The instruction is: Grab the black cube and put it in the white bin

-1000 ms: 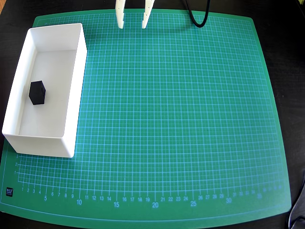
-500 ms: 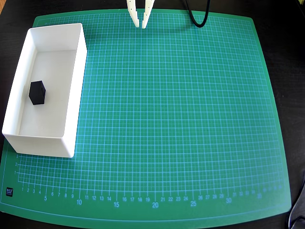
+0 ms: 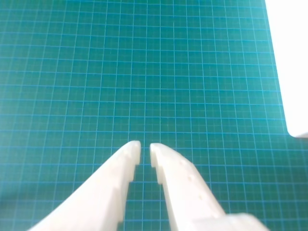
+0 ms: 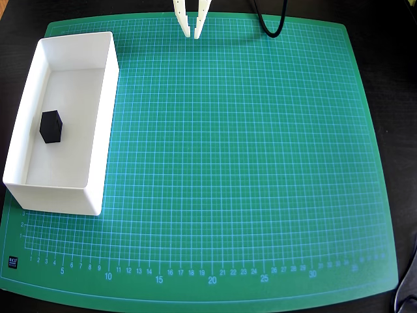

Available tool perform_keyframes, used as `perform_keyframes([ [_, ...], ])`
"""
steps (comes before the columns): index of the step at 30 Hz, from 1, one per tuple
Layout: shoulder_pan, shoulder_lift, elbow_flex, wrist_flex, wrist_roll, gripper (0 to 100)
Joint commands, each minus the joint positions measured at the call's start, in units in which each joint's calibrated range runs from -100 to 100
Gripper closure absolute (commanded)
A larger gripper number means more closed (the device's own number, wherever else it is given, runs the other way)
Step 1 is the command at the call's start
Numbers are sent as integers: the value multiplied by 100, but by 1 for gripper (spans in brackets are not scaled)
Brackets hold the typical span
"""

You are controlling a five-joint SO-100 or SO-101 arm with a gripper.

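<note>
The black cube (image 4: 51, 126) lies inside the white bin (image 4: 108, 98), on its floor toward the left wall in the overhead view. The bin stands on the left side of the green cutting mat (image 4: 234, 156). My gripper (image 4: 191, 31) is at the mat's top edge, well right of the bin and far from the cube. In the wrist view its two white fingers (image 3: 145, 147) are nearly together with a thin gap and nothing between them. The bin's white wall shows at the right edge of the wrist view (image 3: 291, 67). The cube is out of the wrist view.
A black cable (image 4: 270, 23) loops onto the mat's top edge, right of the gripper. Dark table surface (image 4: 397, 52) surrounds the mat. The mat's gridded surface fills the wrist view (image 3: 120, 72).
</note>
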Motion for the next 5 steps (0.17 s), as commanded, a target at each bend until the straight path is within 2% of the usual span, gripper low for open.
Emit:
perform_keyframes([
  [1,-13,-20,18,9,-15,98],
  [5,-13,-20,18,9,-15,99],
])
